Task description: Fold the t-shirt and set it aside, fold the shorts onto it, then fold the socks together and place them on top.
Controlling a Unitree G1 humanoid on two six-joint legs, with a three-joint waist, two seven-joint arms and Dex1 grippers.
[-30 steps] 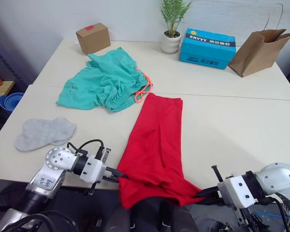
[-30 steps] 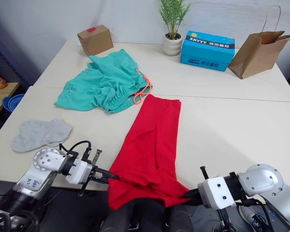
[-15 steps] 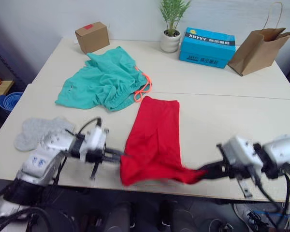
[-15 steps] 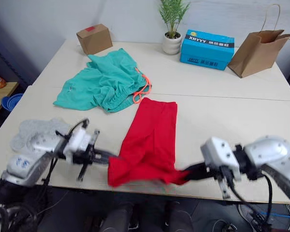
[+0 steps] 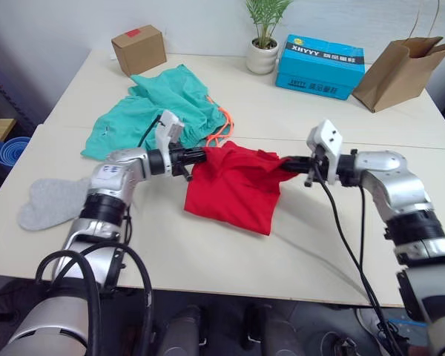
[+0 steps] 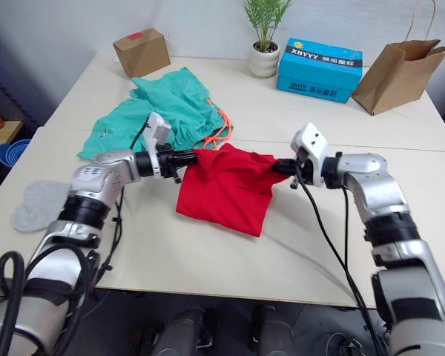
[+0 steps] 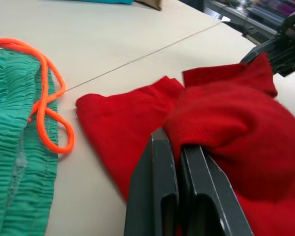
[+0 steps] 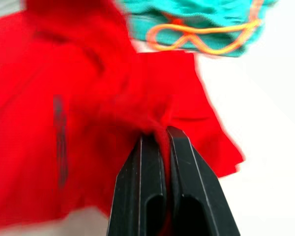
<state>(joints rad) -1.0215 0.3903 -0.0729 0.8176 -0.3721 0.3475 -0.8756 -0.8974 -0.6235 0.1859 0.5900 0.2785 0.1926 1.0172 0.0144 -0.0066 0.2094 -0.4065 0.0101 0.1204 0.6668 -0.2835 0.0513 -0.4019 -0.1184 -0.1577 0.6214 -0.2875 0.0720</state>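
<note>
The red t-shirt (image 5: 233, 189) lies doubled over in the middle of the table, its near half carried back over its far half. My left gripper (image 5: 195, 156) is shut on its left corner and my right gripper (image 5: 291, 166) is shut on its right corner, both held just above the far edge. In the left wrist view the fingers (image 7: 174, 184) pinch red cloth. The teal-green shorts (image 5: 154, 113) with an orange drawstring (image 5: 222, 132) lie bunched just behind the left gripper. The grey socks (image 5: 50, 202) lie at the table's left edge.
At the back of the table stand a cardboard box (image 5: 139, 50), a potted plant (image 5: 263, 37), a blue box (image 5: 320, 66) and a brown paper bag (image 5: 401, 72). Blue bowls (image 5: 3, 151) sit on a low shelf off the table's left side.
Both grippers have carried the t-shirt's near corners up from the table's front edge and away, folding the shirt in half. The camera has also shifted.
</note>
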